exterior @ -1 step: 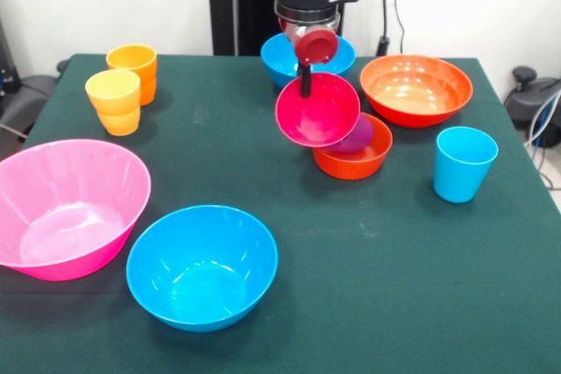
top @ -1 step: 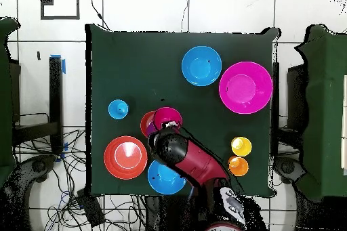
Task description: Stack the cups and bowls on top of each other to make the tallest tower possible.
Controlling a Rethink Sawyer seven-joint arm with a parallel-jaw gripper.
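My gripper [exterior @ -1 step: 305,85] [top @ -1 step: 166,131] is shut on the rim of the small crimson bowl [exterior @ -1 step: 317,111] [top @ -1 step: 167,117]. That bowl hangs tilted in the air, its opening facing the front view. Just behind and below it is the small orange bowl [exterior @ -1 step: 355,164] [top @ -1 step: 146,124] with the purple cup [exterior @ -1 step: 359,136] lying inside, mostly hidden by the crimson bowl. The light blue cup [exterior @ -1 step: 463,164] [top @ -1 step: 118,109] stands upright by itself to the right. A yellow cup [exterior @ -1 step: 114,101] and an orange cup [exterior @ -1 step: 133,67] stand together at the far left.
The wide orange bowl [exterior @ -1 step: 415,89] [top @ -1 step: 125,157] sits behind the small one. One blue bowl [exterior @ -1 step: 279,57] is behind the gripper. Another blue bowl [exterior @ -1 step: 202,266] [top @ -1 step: 201,66] and the huge pink bowl [exterior @ -1 step: 66,208] [top @ -1 step: 245,87] sit near the front left.
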